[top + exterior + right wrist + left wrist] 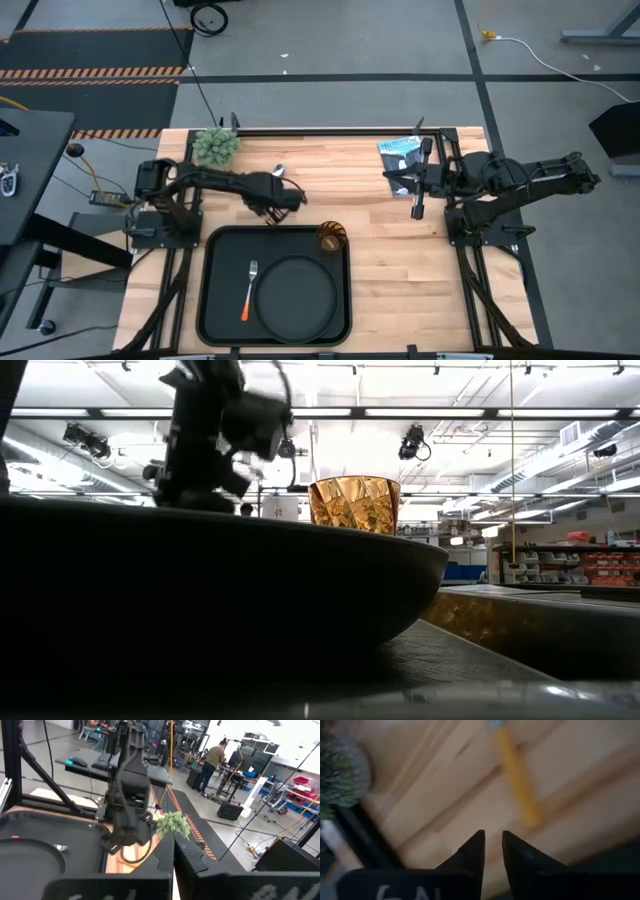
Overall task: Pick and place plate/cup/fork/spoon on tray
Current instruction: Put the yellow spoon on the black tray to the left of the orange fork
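1. Spoon point(279, 171): lay on the bare wooden table point(380, 250), beyond the tray's far edge and just beside the left gripper. In the left wrist view its orange handle point(517, 780) ran away ahead of the fingertips, the metal bowl barely in view at the far end. Judged light, rigid and thin, lying flat on the wood, so little height for fingers to get under; the smooth handle would likely slip if pinched near its tip. Best hold judged to be across the handle near mid-length.
2. Left gripper point(290, 197): hovered over the table between the spoon and the tray's far edge, fingers point(472, 852) nearly together with only a narrow gap, clamped on nothing.
3. Tray point(215, 300): sat at the near side of the table, already carrying three items.
4. Plate point(295, 295): flat in the tray's right half.
5. Fork point(249, 290): lay in the tray just left of the plate, tines pointing away from the near edge.
6. Cup point(331, 237): stood upright in the tray's far right corner; amber faceted glass, judged fragile and best left undisturbed.
7. Right gripper point(418, 205): waited over the table's far right side, well apart from the tray, fingers closed together and empty.
8. Small green plant point(215, 146): stood at the table's far left edge.
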`<state>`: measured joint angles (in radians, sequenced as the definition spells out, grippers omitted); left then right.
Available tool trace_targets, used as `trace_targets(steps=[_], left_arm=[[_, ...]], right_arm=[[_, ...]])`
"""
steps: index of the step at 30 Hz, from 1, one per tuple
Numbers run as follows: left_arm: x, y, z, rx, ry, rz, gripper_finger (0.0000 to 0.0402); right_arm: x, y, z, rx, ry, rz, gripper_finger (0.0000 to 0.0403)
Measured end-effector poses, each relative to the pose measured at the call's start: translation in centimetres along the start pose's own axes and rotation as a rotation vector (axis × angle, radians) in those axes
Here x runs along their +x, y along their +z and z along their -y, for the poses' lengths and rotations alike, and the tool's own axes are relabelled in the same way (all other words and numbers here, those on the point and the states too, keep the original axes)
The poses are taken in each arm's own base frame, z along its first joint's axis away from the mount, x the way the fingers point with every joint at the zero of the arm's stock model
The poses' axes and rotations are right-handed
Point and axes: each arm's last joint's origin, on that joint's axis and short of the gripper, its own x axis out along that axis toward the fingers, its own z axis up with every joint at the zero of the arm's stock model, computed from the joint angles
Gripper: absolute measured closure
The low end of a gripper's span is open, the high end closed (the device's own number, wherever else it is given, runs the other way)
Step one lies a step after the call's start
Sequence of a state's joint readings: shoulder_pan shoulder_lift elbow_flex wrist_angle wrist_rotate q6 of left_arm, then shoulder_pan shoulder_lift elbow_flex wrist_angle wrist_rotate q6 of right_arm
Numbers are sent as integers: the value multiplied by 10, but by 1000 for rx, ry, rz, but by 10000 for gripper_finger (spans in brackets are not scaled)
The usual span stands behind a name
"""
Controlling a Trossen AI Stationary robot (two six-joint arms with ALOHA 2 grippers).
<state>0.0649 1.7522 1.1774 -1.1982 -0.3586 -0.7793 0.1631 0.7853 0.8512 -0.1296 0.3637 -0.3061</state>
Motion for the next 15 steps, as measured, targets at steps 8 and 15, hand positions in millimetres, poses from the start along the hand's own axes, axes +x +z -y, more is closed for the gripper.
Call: trace_targets(steps=[8,15], left_arm=[[41,-4,-33,-43,15,-68,378],[51,9,-51,-147,-219,56,395]], right_arm=[[0,0,0,0,-7,-3,395],[0,0,0,18,-7,-5,395]])
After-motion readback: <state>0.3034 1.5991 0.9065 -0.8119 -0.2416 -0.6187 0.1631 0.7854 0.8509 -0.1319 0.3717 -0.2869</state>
